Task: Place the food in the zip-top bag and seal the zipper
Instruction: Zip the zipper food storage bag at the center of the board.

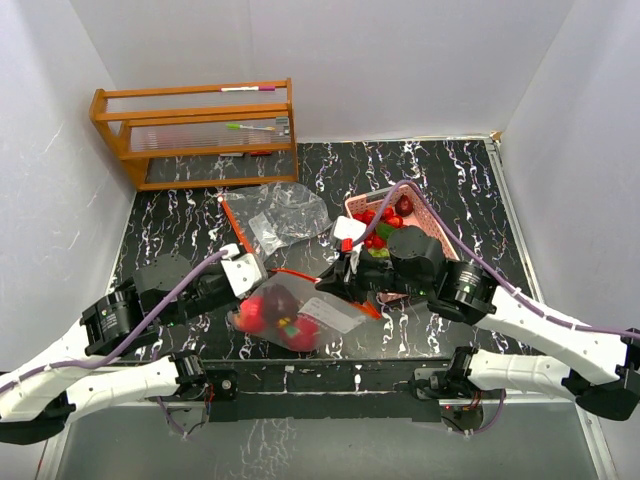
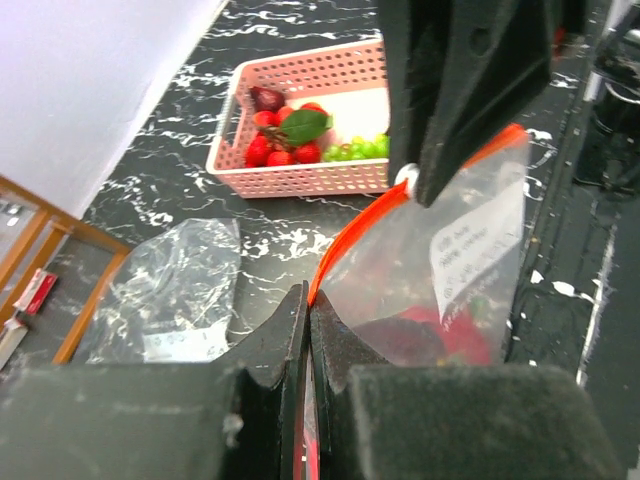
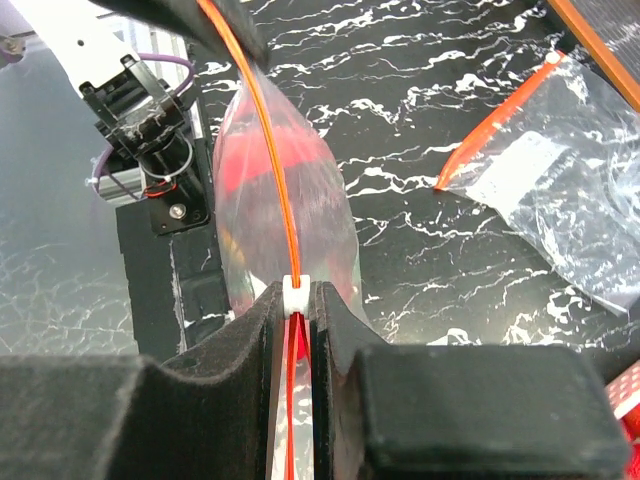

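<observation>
The zip-top bag (image 1: 300, 318) hangs between both grippers with red food (image 1: 265, 312) inside it. Its orange zipper (image 3: 270, 150) runs taut from one gripper to the other. My left gripper (image 2: 308, 298) is shut on the zipper's end. My right gripper (image 3: 293, 292) is shut on the white slider (image 3: 293, 296), and from the left wrist it shows above at the slider (image 2: 405, 178). In the pink basket (image 1: 425, 212) lies more food (image 2: 290, 140): red fruits, a green leaf and green grapes.
A spare clear bag (image 1: 285, 215) with an orange zipper lies behind the held bag, showing in the right wrist view (image 3: 540, 180). A wooden rack (image 1: 195, 130) stands at the back left. White walls close in both sides. The arm bases sit at the near edge.
</observation>
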Robot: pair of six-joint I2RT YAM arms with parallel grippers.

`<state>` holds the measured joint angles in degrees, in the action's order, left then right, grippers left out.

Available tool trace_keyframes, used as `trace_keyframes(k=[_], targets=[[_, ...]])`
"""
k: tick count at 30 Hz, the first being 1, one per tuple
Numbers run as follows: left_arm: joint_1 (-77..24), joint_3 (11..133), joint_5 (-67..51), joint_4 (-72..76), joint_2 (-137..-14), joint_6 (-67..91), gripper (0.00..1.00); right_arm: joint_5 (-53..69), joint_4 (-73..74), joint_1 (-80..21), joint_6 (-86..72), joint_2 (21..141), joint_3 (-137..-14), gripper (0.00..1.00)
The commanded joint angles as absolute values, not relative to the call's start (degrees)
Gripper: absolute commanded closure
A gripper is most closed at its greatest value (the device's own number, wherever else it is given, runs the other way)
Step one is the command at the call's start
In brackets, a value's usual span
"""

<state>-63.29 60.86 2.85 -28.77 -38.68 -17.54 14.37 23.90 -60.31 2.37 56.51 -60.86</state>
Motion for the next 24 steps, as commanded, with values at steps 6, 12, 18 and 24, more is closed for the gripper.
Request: trace_keyframes(k=[6,12,18,24], targets=[[-63.3,66.15,23.74,-17.57,-33.9,-20.19,1.0,7.78,24.43,-59.78,-1.59,50.44,-57.42,0.91],[-63.35,66.62,27.65,-16.11,-32.76,-22.12,1.0,6.96,24.86,-59.84,-2.4,47.74,-56.73,0.91],[-63.27,64.68,31.34,-12.93,-33.22,-22.96,1.0,7.75,25.6,-59.83,-3.36,47.2,-56.44,0.91],[-63.32,62.9,41.55,-5.88,-33.1,-25.3,1.0,6.85,26.02,-59.77,-4.03,46.41,-55.81,0.91]])
